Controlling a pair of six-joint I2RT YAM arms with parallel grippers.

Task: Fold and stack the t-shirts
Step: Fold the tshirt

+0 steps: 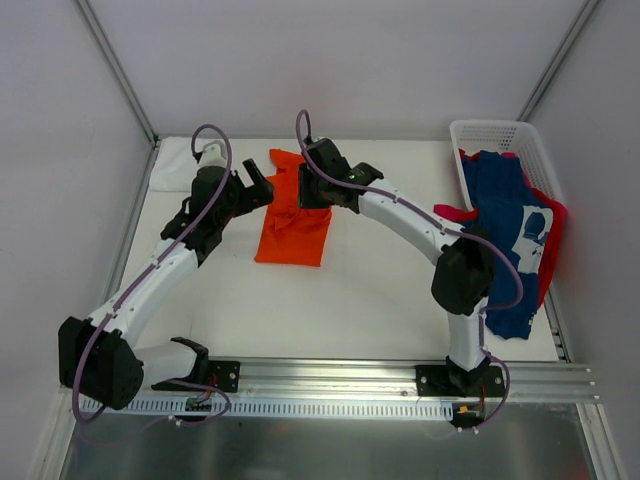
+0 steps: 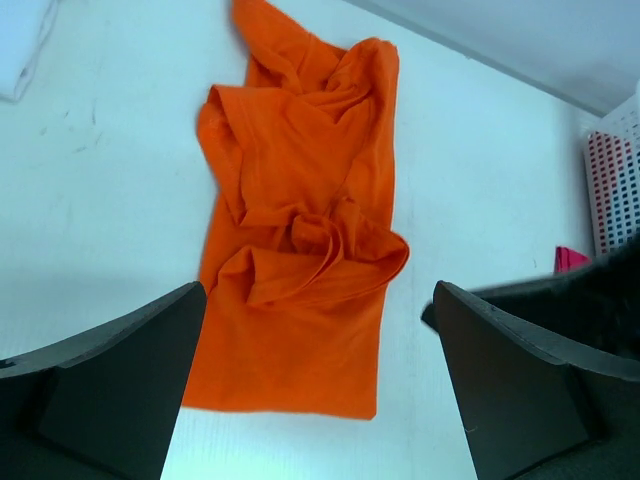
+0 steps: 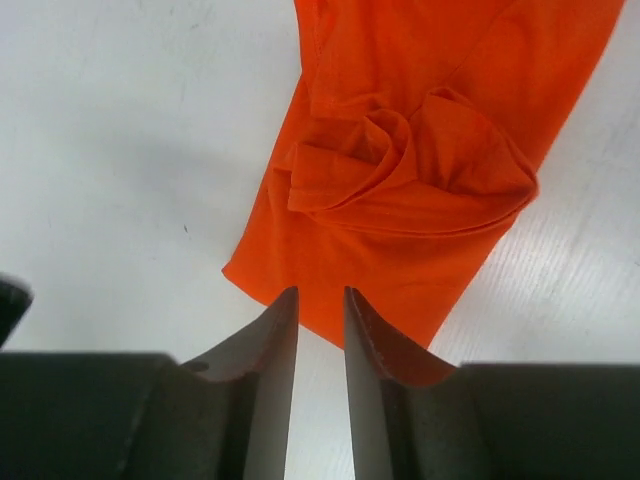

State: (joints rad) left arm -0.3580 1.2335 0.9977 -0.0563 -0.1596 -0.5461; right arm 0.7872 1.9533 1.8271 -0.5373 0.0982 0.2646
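The bright orange t-shirt lies crumpled and partly folded on the white table, back of centre. My left gripper hovers just left of it, jaws wide open and empty; in the left wrist view the orange shirt lies between and beyond the left gripper. My right gripper hovers over the shirt's far part; in the right wrist view the right gripper has its jaws a narrow gap apart, empty, above the shirt's near edge. The navy t-shirt and the pink-red one hang from the basket. The white t-shirt lies back left.
The white lattice basket stands at the back right corner and shows in the left wrist view. The enclosure's walls close in the table on the left, back and right. The arm bases sit on a rail at the near edge.
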